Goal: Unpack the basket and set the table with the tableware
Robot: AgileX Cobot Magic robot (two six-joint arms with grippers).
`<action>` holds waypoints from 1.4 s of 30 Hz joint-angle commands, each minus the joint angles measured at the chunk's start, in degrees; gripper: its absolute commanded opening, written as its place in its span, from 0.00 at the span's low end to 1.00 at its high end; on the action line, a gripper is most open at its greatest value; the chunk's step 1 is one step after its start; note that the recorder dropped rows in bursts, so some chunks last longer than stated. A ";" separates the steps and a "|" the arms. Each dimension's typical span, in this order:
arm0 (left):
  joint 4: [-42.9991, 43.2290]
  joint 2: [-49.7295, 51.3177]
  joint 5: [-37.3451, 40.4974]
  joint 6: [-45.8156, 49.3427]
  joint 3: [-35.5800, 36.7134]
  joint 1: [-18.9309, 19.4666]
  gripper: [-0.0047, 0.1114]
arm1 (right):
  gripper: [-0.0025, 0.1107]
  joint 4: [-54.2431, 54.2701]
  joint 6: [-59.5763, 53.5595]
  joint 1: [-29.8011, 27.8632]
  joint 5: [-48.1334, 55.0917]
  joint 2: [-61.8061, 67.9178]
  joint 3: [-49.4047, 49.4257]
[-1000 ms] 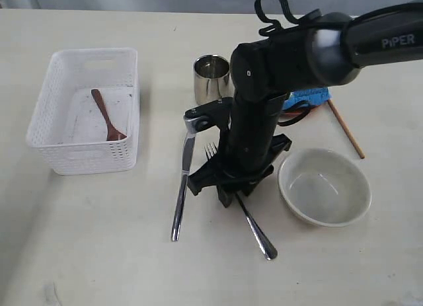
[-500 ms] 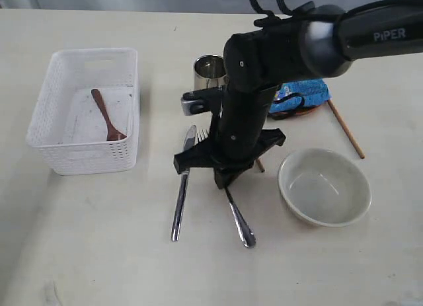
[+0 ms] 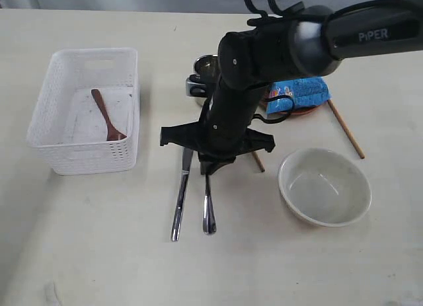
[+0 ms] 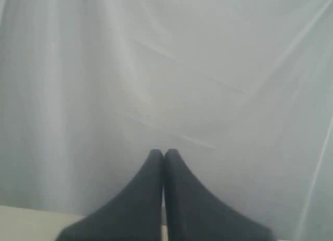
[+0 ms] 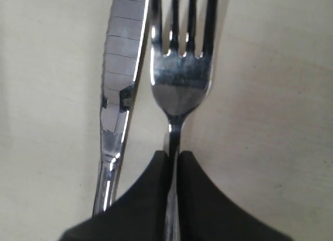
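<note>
Fork [image 5: 179, 90] lies mid-way across the surface [image 3: 99, 253], just beside the knife [image 5: 119, 69], its thin neck clenched in the right pincer [image 5: 173, 163]. It looks like stiff, light, slippery steel, so the neck suits gripping. Left pincer [image 4: 164, 163] is clenched and empty.

**Setting:** robotics lab test bench.
**Indicated by:** black jointed arm [image 3: 370, 35] lettered PiPER, extended over a plain cream table [image 3: 79, 253]. White draped curtain [image 4: 156, 69] hung as backdrop, the same pale cloth seen behind the table's far edge. White lattice basket [image 3: 86, 157], off-white bowl [image 3: 324, 187], steel knife [image 3: 177, 213] and fork [image 3: 209, 217] laid out as staged props.
</note>
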 commanded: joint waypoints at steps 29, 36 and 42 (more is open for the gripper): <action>-0.13 -0.22 0.74 -0.17 0.34 -0.27 0.04 | 0.02 6.20 0.59 0.45 2.53 0.09 -0.31; -0.13 -0.22 0.80 -0.17 0.34 -0.27 0.04 | 0.02 6.20 0.13 1.76 1.34 0.09 -0.21; -0.13 -0.22 1.36 -0.17 0.34 -0.27 0.04 | 0.02 4.77 0.13 1.63 0.71 0.09 -0.21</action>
